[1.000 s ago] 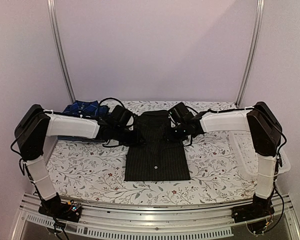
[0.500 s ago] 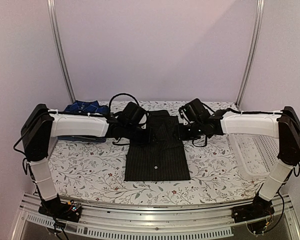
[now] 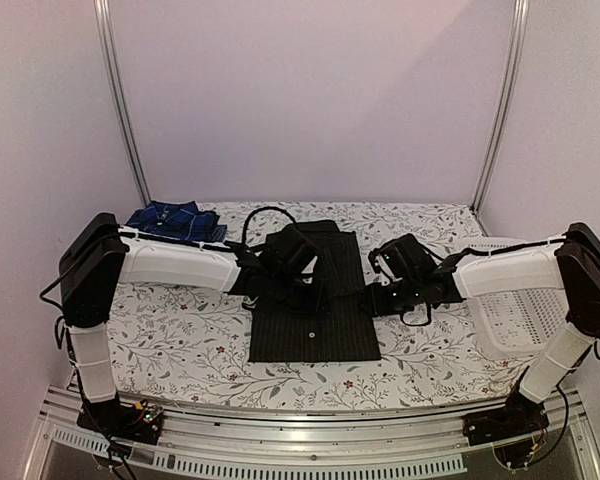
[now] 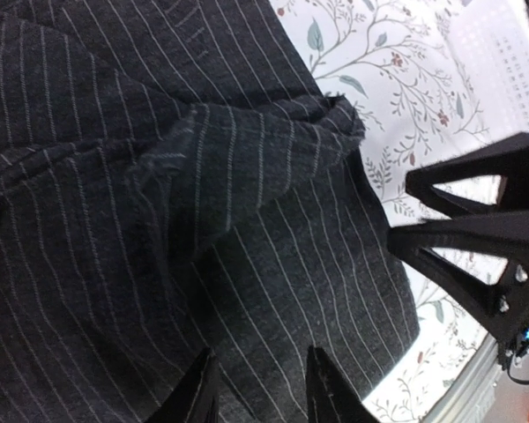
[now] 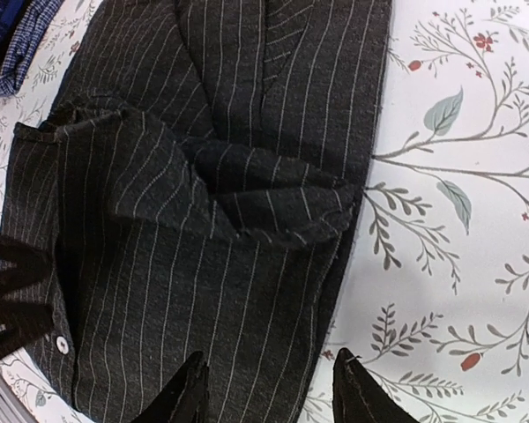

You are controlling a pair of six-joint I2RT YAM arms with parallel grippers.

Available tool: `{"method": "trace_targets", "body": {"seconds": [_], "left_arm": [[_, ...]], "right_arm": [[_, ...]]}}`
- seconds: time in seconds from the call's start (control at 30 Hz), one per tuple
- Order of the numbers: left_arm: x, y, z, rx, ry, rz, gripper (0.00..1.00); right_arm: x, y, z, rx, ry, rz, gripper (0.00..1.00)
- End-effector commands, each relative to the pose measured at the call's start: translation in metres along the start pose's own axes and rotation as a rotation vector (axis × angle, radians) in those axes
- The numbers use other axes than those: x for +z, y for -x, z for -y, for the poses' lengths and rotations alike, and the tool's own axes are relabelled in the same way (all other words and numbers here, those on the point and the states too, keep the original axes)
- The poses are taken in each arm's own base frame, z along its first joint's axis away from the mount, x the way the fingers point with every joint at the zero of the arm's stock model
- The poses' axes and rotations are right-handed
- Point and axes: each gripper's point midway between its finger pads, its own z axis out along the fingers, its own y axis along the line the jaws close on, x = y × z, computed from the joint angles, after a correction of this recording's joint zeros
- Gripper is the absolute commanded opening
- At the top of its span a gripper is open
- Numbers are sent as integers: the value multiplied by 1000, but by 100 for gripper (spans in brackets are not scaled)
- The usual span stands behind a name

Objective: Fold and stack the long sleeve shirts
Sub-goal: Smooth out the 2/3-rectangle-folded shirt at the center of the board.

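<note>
Robot lab bench (aluminium rail [image 3: 310, 420])

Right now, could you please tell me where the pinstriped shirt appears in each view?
Top external: the shirt lies mid-table, between the two arms.
Left wrist: the shirt fills the left and centre of the picture.
Right wrist: the shirt fills the left and centre.
Shared landmark: the floral tablecloth bordering the shirt's side edge in all three.
</note>
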Motion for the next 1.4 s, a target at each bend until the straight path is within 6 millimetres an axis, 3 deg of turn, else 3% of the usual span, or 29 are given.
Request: {"method": "trace_targets", "body": {"seconds": [0.0, 0.23, 0.4, 0.77, 1.03, 1.23, 1.37], "left_arm": [[8, -9, 23, 11, -35, 2, 34], [11, -17, 72, 93, -173, 18, 33], [37, -43, 92, 167, -220, -27, 31], [66, -84, 77, 198, -155, -120, 30], [67, -94, 67, 187, -136, -137, 30], [68, -99, 65, 184, -135, -150, 29], [68, -99, 64, 183, -134, -151, 29]], "right_arm": [[18, 23, -8, -2, 74, 42, 43], [36, 40, 3, 7, 59, 45, 38], [40, 49, 5, 17, 63, 55, 38], [49, 63, 3, 17, 79, 62, 31], [50, 91, 3, 20, 99, 97, 10], [50, 109, 3, -23, 87, 113, 7], [49, 110, 7, -39, 65, 95, 9]]}}
